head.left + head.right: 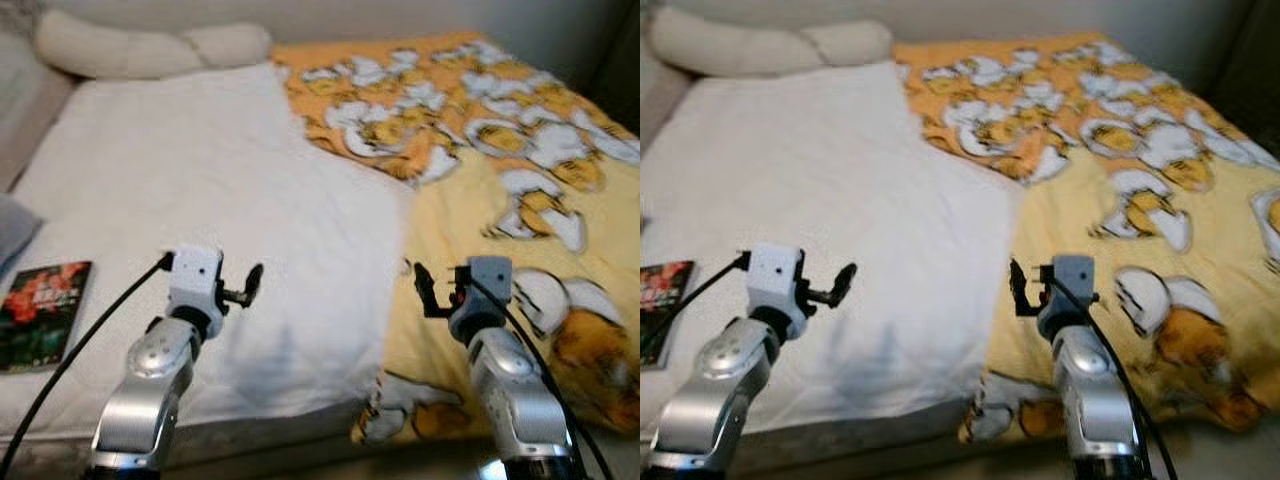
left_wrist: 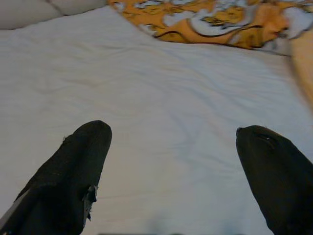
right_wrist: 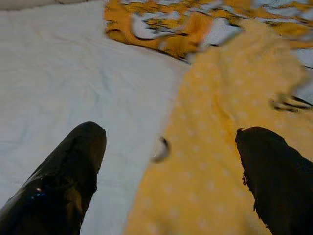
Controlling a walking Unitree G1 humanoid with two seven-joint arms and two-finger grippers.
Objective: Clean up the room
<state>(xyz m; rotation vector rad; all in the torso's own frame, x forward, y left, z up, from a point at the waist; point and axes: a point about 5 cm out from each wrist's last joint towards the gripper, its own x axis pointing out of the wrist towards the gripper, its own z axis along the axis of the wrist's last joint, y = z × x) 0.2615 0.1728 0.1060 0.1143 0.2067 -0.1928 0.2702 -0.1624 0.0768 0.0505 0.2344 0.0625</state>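
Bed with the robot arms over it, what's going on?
The robot stands at the bed with both arms held out. Its left tool hovers open above the white sheet. Its right tool is open above the edge of the yellow cartoon blanket, which covers the bed's right side. Neither holds anything. A book lies at the bed's left edge.

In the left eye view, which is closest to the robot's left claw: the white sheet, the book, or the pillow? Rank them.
From the left gripper:
1. White sheet, directly beneath it.
2. Book, off to its left at the bed's edge.
3. Pillow, far end at the head of the bed.
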